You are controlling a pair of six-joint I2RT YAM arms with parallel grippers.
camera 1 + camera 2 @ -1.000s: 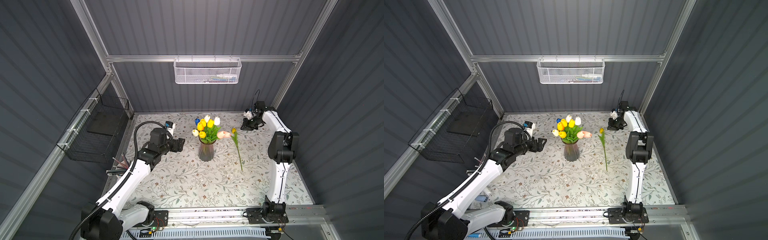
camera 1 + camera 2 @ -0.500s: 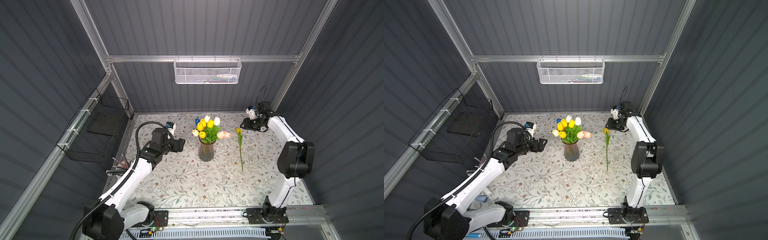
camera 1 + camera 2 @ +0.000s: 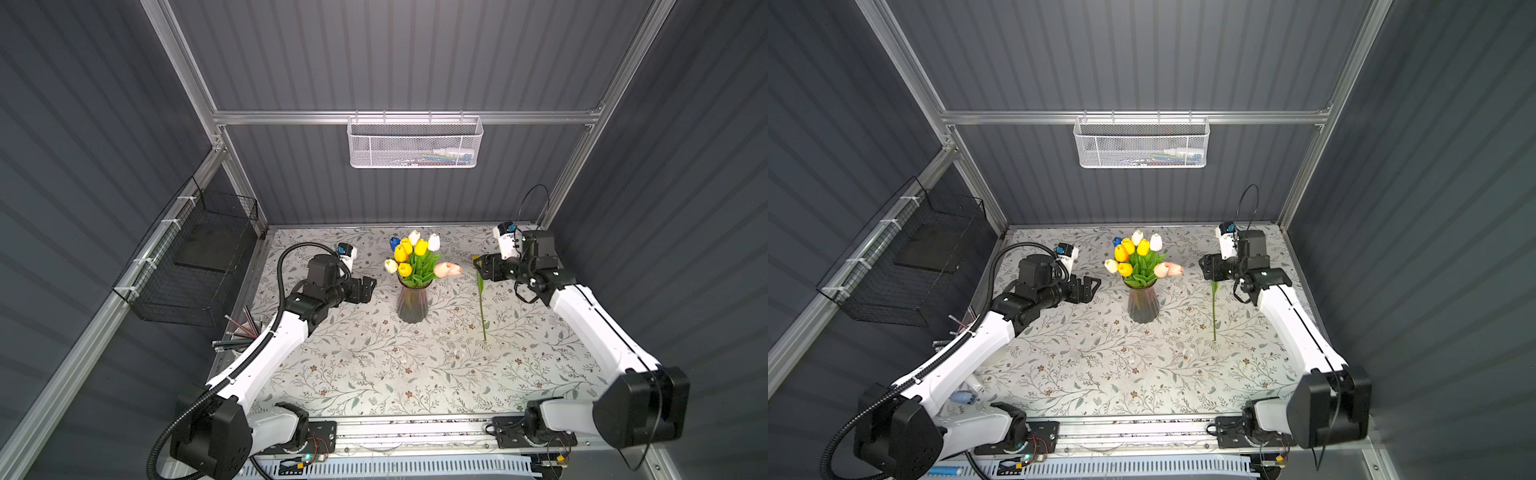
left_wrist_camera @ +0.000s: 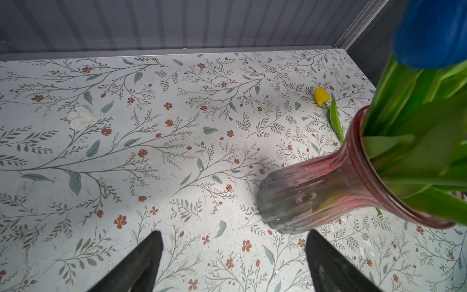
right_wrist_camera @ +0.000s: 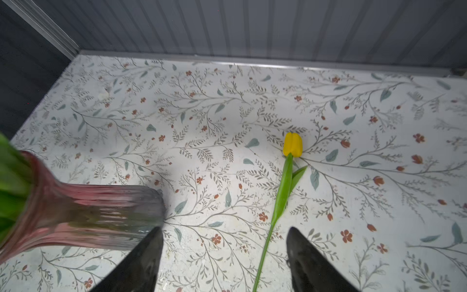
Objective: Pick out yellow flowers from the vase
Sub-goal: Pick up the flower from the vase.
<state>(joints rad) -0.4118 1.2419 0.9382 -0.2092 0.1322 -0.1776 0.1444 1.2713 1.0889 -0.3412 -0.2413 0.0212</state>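
Yellow flowers (image 3: 402,253), four heads that you can count in both top views, stand bunched in the vase (image 3: 412,305) at the middle of the table (image 3: 374,374). They are mixed with white tulips (image 3: 433,242), pink tulips (image 3: 448,269) and a blue tulip (image 4: 429,30). The vase is upright, ribbed glass, grey low down and reddish toward the flared mouth in your wrist views.

One more yellow tulip (image 5: 292,144) lies flat on the table, well clear of the vase on your right arm's side, with its head toward the back wall and its stem pointing toward the front rail. Your right gripper (image 5: 225,231) hangs over the head end of it. The jaws are spread wide, and the green stem runs between them on the table without being pinched. In a top view the right gripper (image 3: 484,266) covers most of the yellow head.

Your left gripper (image 4: 233,232) hovers just beside the vase on the opposite side and does not touch it. Its jaws are also spread apart, with only bare table between them.
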